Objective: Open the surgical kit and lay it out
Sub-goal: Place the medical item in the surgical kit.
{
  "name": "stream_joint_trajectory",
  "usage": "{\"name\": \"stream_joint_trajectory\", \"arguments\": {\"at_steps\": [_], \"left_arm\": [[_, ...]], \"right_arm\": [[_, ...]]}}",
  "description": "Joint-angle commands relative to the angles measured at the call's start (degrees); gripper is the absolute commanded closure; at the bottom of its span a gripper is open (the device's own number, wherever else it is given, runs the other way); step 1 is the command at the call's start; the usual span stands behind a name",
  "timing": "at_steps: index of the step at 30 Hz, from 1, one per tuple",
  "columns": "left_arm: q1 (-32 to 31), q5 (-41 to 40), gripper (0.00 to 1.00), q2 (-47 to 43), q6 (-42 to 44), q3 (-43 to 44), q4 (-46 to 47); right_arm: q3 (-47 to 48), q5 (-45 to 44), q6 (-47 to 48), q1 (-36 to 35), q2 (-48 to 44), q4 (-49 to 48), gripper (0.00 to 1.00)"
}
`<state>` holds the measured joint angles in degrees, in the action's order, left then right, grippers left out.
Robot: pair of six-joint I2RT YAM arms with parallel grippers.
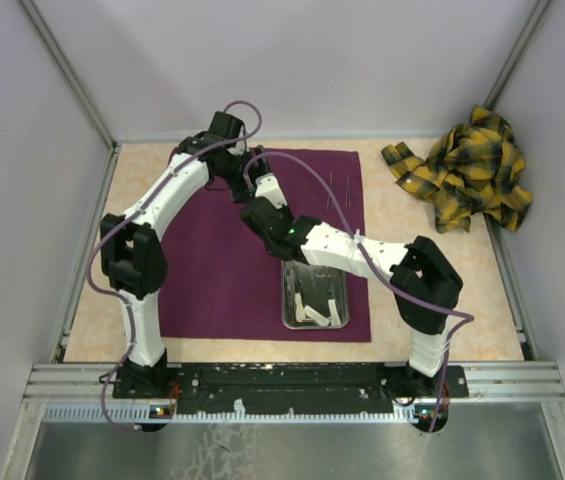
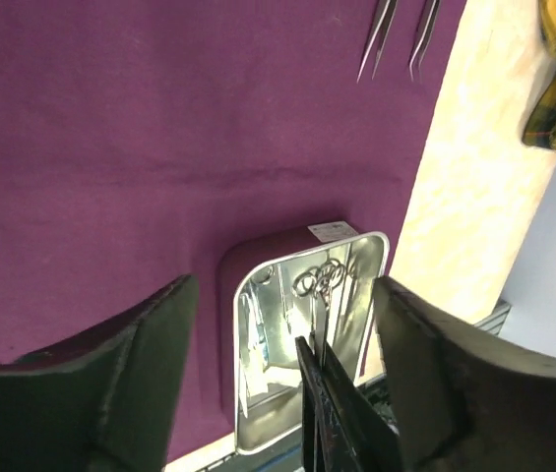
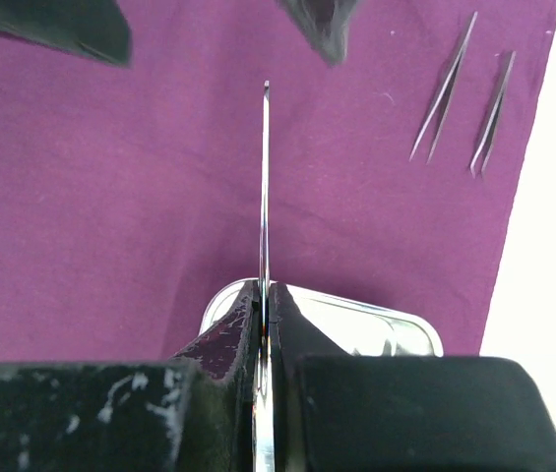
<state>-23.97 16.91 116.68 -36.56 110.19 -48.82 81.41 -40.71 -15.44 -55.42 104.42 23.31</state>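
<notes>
The surgical kit's dark purple cloth point(image 1: 212, 270) lies spread flat on the table. A shiny steel tray point(image 1: 314, 297) with small white pieces in it rests on the cloth's near right part. Two forceps point(image 3: 445, 88) lie side by side near the cloth's far right corner. My right gripper point(image 3: 266, 290) hovers over the far part of the cloth, shut on a thin steel instrument point(image 3: 265, 177) seen edge-on, its tip pointing at my left gripper. The left gripper point(image 2: 285, 295) is open around that tip, fingers point(image 2: 150, 344) well clear of it.
A crumpled yellow and black plaid cloth point(image 1: 467, 170) sits at the table's far right. Grey walls close in the table on three sides, and an aluminium rail point(image 1: 292, 380) carrying both arm bases runs along the near edge.
</notes>
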Motion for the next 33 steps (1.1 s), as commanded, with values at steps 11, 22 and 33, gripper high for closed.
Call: {"name": "stream_joint_trajectory", "arguments": {"at_steps": [11, 22, 33], "left_arm": [[7.2, 3.2, 0.01, -24.9, 7.9, -21.4, 15.4], [7.4, 3.4, 0.01, -40.3, 9.6, -40.7, 17.8], [7.4, 5.0, 0.01, -45.3, 9.1, -45.6, 17.6]], "right_arm": [[6.8, 19.9, -5.3, 18.6, -0.5, 3.3, 1.0], [32.4, 25.3, -2.9, 27.5, 21.2, 13.7, 1.0], [39.0, 25.5, -4.4, 28.1, 29.3, 16.8, 1.0]]}}
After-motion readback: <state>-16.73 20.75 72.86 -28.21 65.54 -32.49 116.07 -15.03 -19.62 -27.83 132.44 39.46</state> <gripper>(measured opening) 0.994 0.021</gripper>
